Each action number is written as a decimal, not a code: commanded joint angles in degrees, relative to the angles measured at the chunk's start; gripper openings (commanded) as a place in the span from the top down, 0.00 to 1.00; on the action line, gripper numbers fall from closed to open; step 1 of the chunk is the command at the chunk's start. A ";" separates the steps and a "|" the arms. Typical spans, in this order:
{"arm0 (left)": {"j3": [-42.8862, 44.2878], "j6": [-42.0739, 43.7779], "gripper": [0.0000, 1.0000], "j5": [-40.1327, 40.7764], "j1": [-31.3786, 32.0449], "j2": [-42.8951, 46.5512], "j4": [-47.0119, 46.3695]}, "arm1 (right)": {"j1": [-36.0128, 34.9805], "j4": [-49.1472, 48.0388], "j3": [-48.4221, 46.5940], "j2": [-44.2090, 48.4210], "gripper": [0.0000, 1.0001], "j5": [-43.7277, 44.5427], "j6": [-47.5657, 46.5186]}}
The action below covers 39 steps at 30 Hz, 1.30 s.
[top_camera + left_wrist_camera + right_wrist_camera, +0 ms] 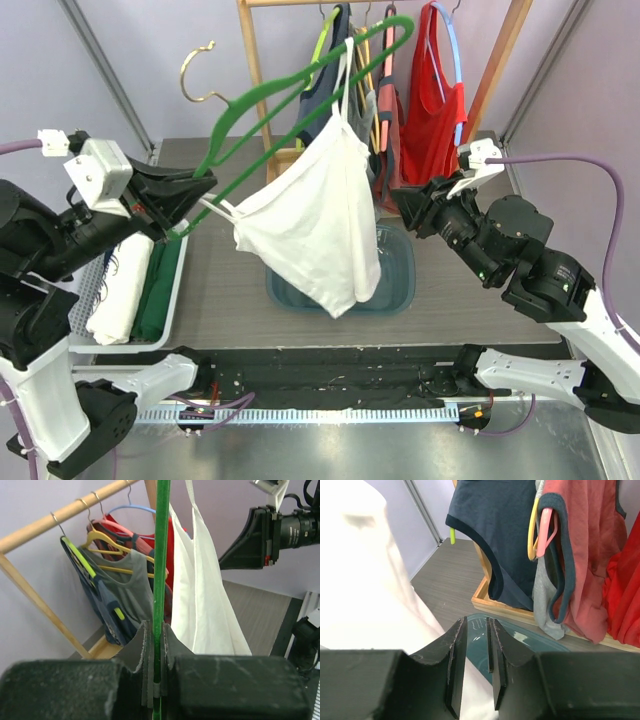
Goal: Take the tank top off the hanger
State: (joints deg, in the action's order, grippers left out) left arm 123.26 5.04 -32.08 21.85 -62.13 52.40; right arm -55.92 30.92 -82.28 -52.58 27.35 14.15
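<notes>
Top cam: high, behind the arm bases, looks down and forward across the table (220,290) to the far rack (252,60); wide, covers the whole workspace. Left wrist cam: sits just behind the left gripper (156,630), very close, sights along the green hanger (161,555) toward far right; catches the right gripper (240,550) top right. Right wrist cam: just behind its own fingers (455,660), faces far and left, tilted down at the bin (545,645); white tank top (365,580) fills its left side at close range. All three share the white tank top and the rack's hanging clothes.
</notes>
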 commanded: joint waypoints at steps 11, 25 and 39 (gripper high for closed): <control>-17.44 1.29 0.99 -4.75 0.91 0.87 -2.39 | -0.15 -10.42 1.07 -0.33 0.50 -7.31 1.31; -19.99 1.47 0.98 -6.16 1.62 1.57 -0.90 | 0.11 -18.17 2.74 -5.61 0.42 -2.84 0.18; -20.69 2.26 0.98 -6.60 1.62 3.42 -0.02 | 1.95 -19.67 4.76 -7.01 0.64 -3.62 0.17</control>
State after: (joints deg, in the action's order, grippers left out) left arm 102.17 6.72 -36.93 23.24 -59.88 54.74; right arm -54.68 14.44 -78.04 -58.92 23.44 14.09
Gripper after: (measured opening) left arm 0.058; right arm 0.373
